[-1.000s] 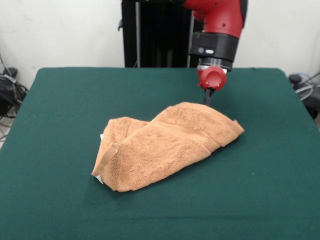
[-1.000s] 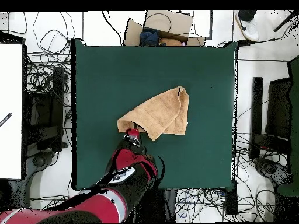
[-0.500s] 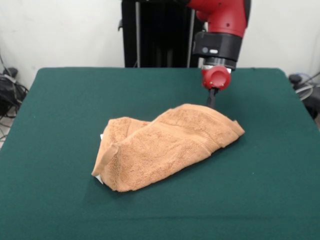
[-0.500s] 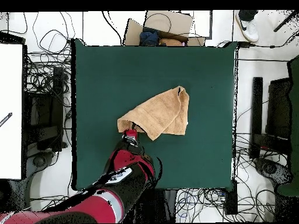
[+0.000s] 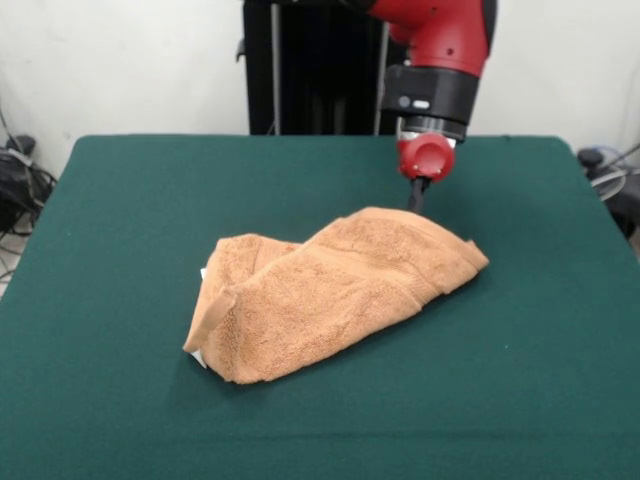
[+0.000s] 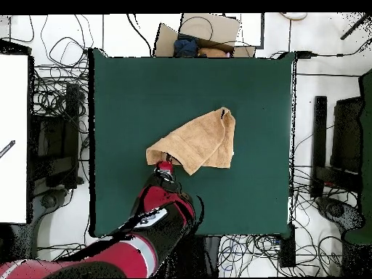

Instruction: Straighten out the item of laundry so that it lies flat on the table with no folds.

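Orange-tan towel (image 5: 335,295) bunched mid-table (image 5: 120,230), gripper (image 5: 416,197) tips hidden behind its far fold, jaw state unreadable

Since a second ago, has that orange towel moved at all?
No. The towel lies in the same crumpled heap on the table; its corners sit where they were.

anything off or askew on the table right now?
Only the towel: it sits bunched and folded over itself near the middle of the table, humped instead of flat, with a white tag peeking out at one end. The end effector hangs just behind its far edge. Nothing looks spilled or damaged.
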Action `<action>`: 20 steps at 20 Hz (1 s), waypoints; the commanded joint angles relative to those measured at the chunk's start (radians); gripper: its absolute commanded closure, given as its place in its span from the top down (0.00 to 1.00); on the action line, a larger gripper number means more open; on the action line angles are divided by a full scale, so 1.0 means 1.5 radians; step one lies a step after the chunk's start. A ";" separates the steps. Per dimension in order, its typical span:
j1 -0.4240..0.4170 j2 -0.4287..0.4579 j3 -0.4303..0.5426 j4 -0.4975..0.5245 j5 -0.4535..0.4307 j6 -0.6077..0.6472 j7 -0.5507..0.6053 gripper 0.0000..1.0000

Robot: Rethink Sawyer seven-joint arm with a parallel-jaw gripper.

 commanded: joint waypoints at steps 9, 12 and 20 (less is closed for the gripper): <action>-0.014 -0.009 0.065 -0.054 -0.007 0.074 0.132 1.00; -0.014 -0.011 0.064 -0.054 -0.005 0.075 0.132 1.00; -0.015 -0.008 0.058 -0.056 -0.011 0.062 0.128 1.00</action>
